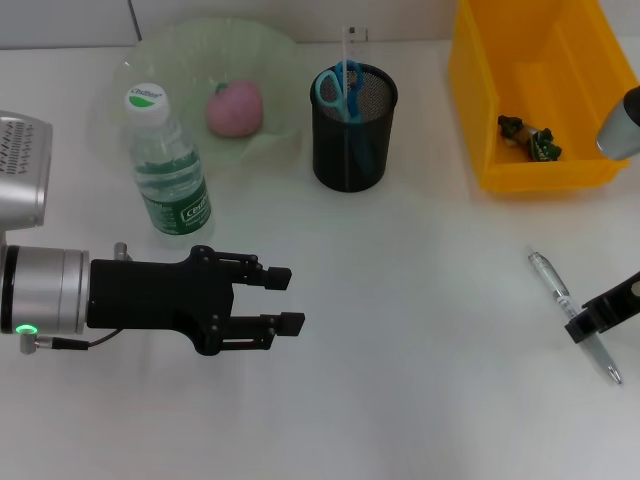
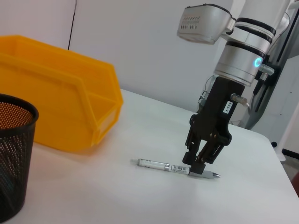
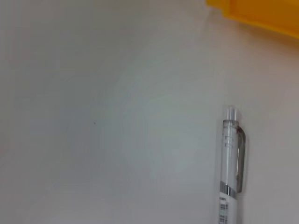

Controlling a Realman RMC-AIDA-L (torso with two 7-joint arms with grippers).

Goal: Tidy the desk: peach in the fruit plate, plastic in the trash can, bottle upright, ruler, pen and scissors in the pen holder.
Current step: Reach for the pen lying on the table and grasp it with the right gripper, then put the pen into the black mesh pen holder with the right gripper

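Observation:
The clear pen (image 1: 552, 280) lies on the white table at the right. My right gripper (image 1: 590, 322) is down at its tip end; in the left wrist view it (image 2: 195, 164) stands on the pen (image 2: 159, 164). The right wrist view shows the pen (image 3: 232, 158) close up. My left gripper (image 1: 285, 300) is open and empty, low over the table in front of the upright bottle (image 1: 168, 165). The peach (image 1: 235, 108) lies in the green plate (image 1: 190, 50). Scissors (image 1: 340, 88) and ruler (image 1: 349, 42) stand in the black mesh pen holder (image 1: 352, 140). Plastic (image 1: 530, 138) lies in the yellow bin (image 1: 480, 110).
The yellow bin (image 2: 56, 102) stands at the back right, behind the pen. The pen holder (image 2: 11, 154) stands between the plate and the bin. Bare table lies between the two grippers.

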